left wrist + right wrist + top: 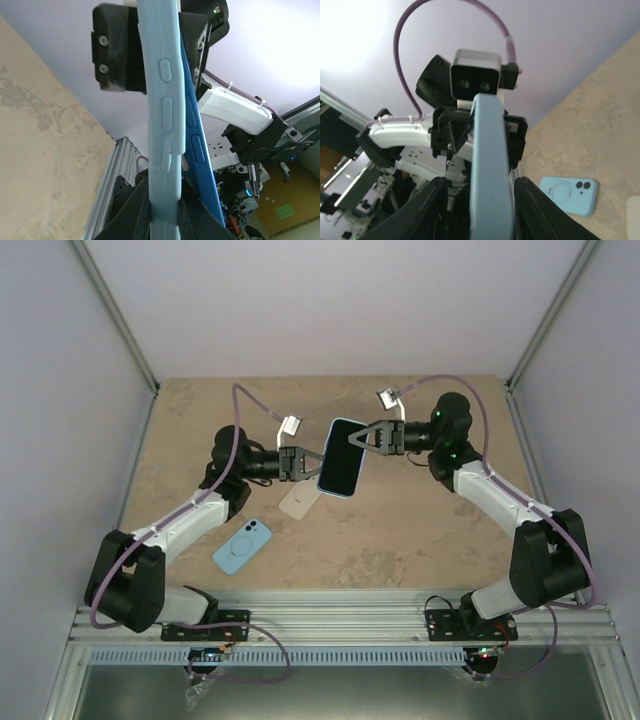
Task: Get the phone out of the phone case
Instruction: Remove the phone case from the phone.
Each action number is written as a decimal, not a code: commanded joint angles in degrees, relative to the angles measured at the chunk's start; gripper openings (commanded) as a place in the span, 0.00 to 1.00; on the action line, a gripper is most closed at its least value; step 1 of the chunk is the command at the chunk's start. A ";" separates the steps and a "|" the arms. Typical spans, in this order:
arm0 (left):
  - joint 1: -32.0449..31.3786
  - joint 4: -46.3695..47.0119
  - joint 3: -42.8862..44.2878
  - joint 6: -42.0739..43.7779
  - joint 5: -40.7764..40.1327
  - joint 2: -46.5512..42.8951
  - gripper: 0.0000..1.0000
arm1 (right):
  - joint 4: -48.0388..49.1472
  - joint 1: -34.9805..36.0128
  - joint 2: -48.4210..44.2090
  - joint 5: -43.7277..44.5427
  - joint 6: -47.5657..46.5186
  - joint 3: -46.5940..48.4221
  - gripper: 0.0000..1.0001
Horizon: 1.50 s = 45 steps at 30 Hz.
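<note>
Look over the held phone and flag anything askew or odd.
In the left wrist view, the light blue case looks slightly bowed and gapes away from the darker blue phone, the gap widening toward the bottom of the picture, so the two do not sit flush. Nothing looks broken or dropped.

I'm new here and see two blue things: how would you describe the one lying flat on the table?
On the tan table, look beside the left arm's white forearm. A light blue phone lies there, ringed back up; its blue twin is held aloft, its neighbour is beige.
</note>
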 commanded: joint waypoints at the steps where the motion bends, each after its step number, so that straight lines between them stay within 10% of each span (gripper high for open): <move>1: -0.69 9.19 0.36 -6.94 0.67 0.55 0.00 | 0.17 -0.75 0.22 3.05 -1.32 1.02 0.44; 17: 1.73 8.47 -0.13 -8.83 -2.32 0.47 0.00 | -14.24 -6.92 -2.08 11.21 -13.41 3.82 0.90; 24: 3.82 3.23 0.92 -8.39 -4.74 1.60 0.00 | -37.04 -7.33 -3.34 21.10 -40.39 17.28 0.94; 45: 5.61 -4.43 5.39 -10.54 -6.33 5.75 0.00 | -55.85 13.79 -7.96 50.49 -85.72 21.33 0.83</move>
